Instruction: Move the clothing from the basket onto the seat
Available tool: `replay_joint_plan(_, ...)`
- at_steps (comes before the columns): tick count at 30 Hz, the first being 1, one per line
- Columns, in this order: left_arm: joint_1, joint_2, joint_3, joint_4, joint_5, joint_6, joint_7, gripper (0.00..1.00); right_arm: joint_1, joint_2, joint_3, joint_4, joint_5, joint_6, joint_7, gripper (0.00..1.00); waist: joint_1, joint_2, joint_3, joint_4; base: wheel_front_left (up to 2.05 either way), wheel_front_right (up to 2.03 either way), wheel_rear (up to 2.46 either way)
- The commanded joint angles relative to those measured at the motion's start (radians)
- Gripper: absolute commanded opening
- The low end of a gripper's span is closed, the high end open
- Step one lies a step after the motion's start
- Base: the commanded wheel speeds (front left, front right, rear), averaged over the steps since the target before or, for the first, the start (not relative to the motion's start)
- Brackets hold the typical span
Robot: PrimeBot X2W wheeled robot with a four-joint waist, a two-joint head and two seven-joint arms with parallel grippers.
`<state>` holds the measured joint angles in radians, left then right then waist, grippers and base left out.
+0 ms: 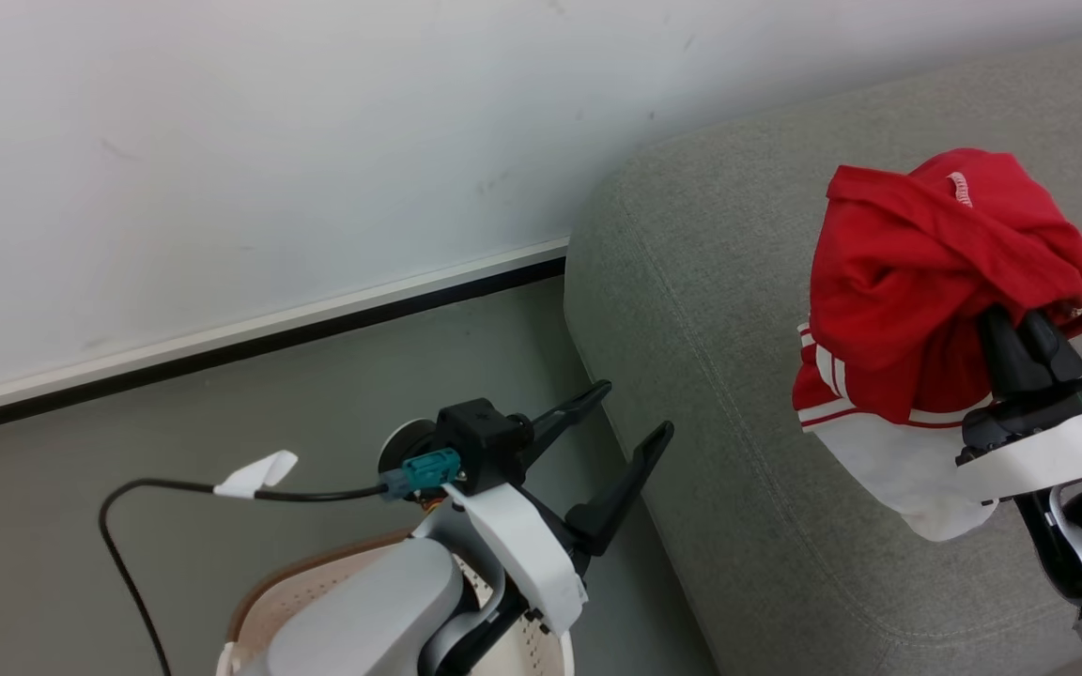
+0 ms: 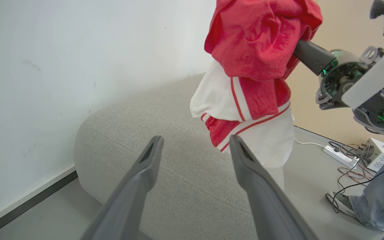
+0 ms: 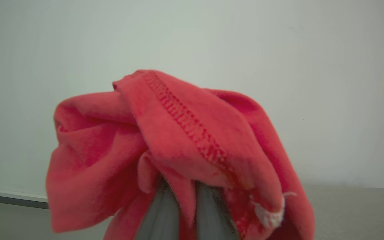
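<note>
Head view: the right gripper is clenched on a bunched, soft bright red garment with white-striped hems, above the rounded end of the large light grey fabric sofa. The left gripper is spread and empty just past the cream-white perforated plastic basket, by the sofa's edge. Left wrist view: the white hem dangles low over the cushion. Right wrist view: red cloth drapes the closed fingers, so release looks best after lowering well inside the sofa's edge.

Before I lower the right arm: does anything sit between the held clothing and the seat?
Nothing visible does. The clothing hangs from the shut right gripper over the seat; the grey cushion showing around it is bare. The left gripper stands open, off to the side.
</note>
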<state>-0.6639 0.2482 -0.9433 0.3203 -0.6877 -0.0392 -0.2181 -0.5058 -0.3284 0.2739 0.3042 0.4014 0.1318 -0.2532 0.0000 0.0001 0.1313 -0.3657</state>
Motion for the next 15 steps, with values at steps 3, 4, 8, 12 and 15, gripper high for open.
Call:
replay_joint_plan(3, -0.010, 0.007, -0.002, -0.001, 0.002, -0.001, 0.006, 1.00, 0.004, -0.007, -0.025, -0.014, 0.001, -0.002, 0.009, 0.00, 0.0000, -0.0001, 0.018, -0.016, 0.00, 0.00, 0.00)
replay_joint_plan(4, -0.014, 0.007, -0.002, -0.003, 0.002, -0.001, 0.008, 1.00, 0.004, -0.008, -0.034, -0.017, -0.001, -0.002, 0.013, 0.00, 0.0000, -0.0001, 0.023, -0.017, 0.00, 0.00, 0.00)
replay_joint_plan(8, -0.028, 0.011, -0.007, -0.011, 0.009, -0.005, 0.014, 1.00, -0.016, -0.014, -0.068, -0.029, 0.007, -0.002, 0.027, 0.00, 0.0000, -0.0001, 0.046, -0.011, 0.00, 0.00, 0.00)
replay_joint_plan(12, -0.035, 0.016, -0.008, -0.020, -0.002, -0.011, 0.023, 1.00, -0.044, -0.022, -0.086, -0.032, 0.031, -0.002, 0.053, 0.00, 0.0000, -0.0001, 0.074, 0.005, 0.00, 0.00, 0.00)
replay_joint_plan(15, -0.047, 0.022, -0.009, -0.025, -0.002, -0.014, 0.031, 1.00, -0.075, -0.037, -0.101, -0.028, 0.053, -0.002, 0.074, 0.00, 0.0000, -0.0001, 0.093, 0.021, 0.00, 0.00, 0.00)
